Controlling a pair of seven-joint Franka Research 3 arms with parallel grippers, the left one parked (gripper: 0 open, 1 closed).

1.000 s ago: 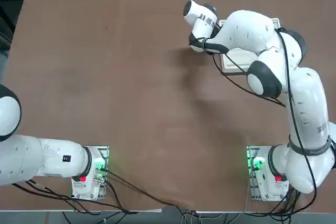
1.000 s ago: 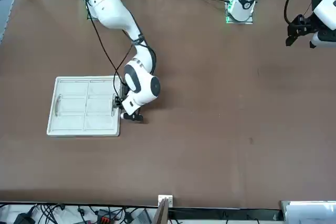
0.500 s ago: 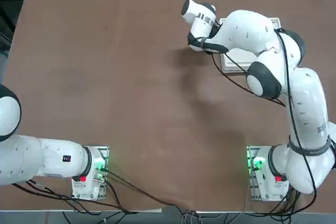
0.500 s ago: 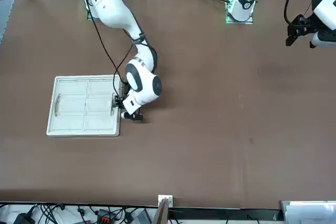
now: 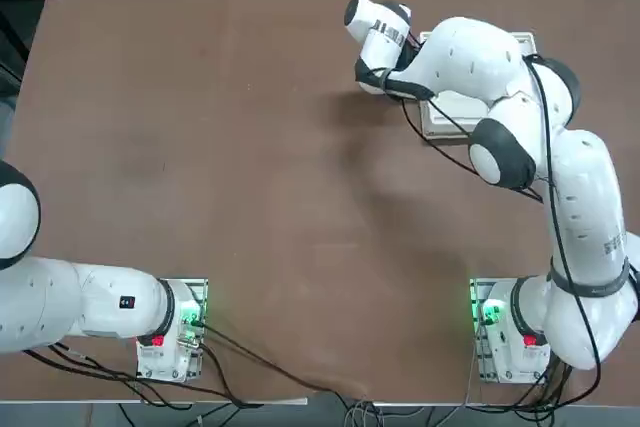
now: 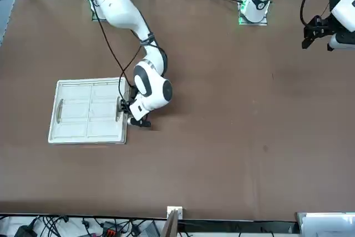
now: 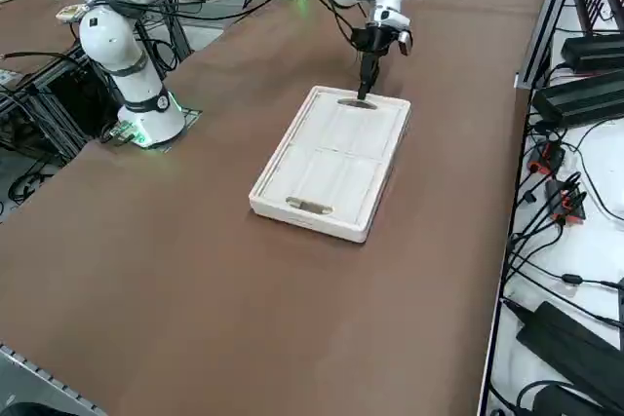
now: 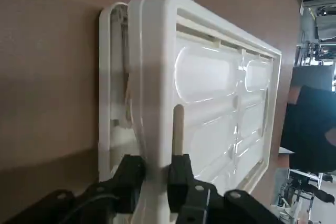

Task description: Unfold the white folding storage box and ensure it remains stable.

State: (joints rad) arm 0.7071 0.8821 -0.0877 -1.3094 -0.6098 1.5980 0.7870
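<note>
The white folding storage box [image 6: 89,112] lies folded flat on the brown table, on the robot's right side toward the far edge; in the right side view the box [image 7: 331,158] shows its ribbed panels and a handle slot. My right gripper [image 6: 123,107] points down at the box's short side nearest the table's middle. It is shut on the thick rim [image 8: 157,77], one finger [image 8: 181,169] inside the frame and the other outside. The rim stands slightly off the layer beneath it. From overhead, the arm covers most of the box [image 5: 455,112].
Cables, power strips and black devices [image 7: 585,56] line the floor beyond the table's right edge. The right arm's base [image 5: 500,332] sits at the near edge, and the parked left arm [image 5: 70,302] lies at the near left. Bare brown tabletop [image 5: 250,167] spreads to the left.
The right hand has crept slightly upward, with the gripped rim end lifting a little. The grip stays the same.
</note>
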